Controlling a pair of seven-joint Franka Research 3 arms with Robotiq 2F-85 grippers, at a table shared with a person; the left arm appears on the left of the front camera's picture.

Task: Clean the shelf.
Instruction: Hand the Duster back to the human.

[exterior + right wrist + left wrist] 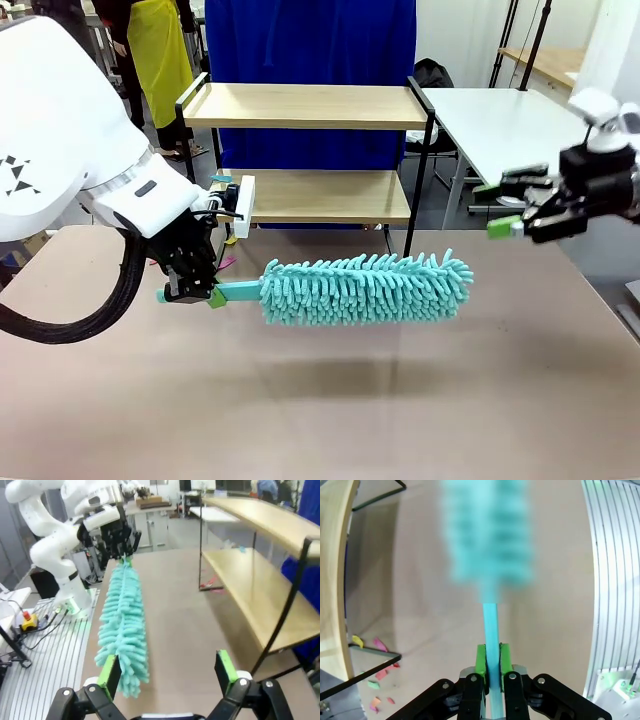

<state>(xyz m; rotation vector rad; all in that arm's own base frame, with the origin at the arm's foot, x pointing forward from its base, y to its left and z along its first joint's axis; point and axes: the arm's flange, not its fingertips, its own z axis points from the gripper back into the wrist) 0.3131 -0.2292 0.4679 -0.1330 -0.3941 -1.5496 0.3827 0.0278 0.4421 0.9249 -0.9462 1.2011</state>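
The shelf (305, 105) stands at the table's far edge, two light wooden boards in a black frame. My left gripper (190, 290) is shut on the handle of a teal fluffy duster (365, 290), held level well above the table in front of the shelf. The left wrist view shows the green pads (480, 662) clamping the handle, the duster head (487, 535) blurred, and a shelf board (332, 555) at the left. At the right my right gripper (510, 205) hangs open and empty. Its view (167, 672) looks along the duster (122, 625), with the shelf (250, 580) on the right.
Small coloured paper scraps (377, 645) lie on the table by the shelf's left leg, a few more on the lower board (222, 180). A white table (500, 115) and a blue curtain (310, 50) stand behind. A person in yellow (160, 45) is at the back left.
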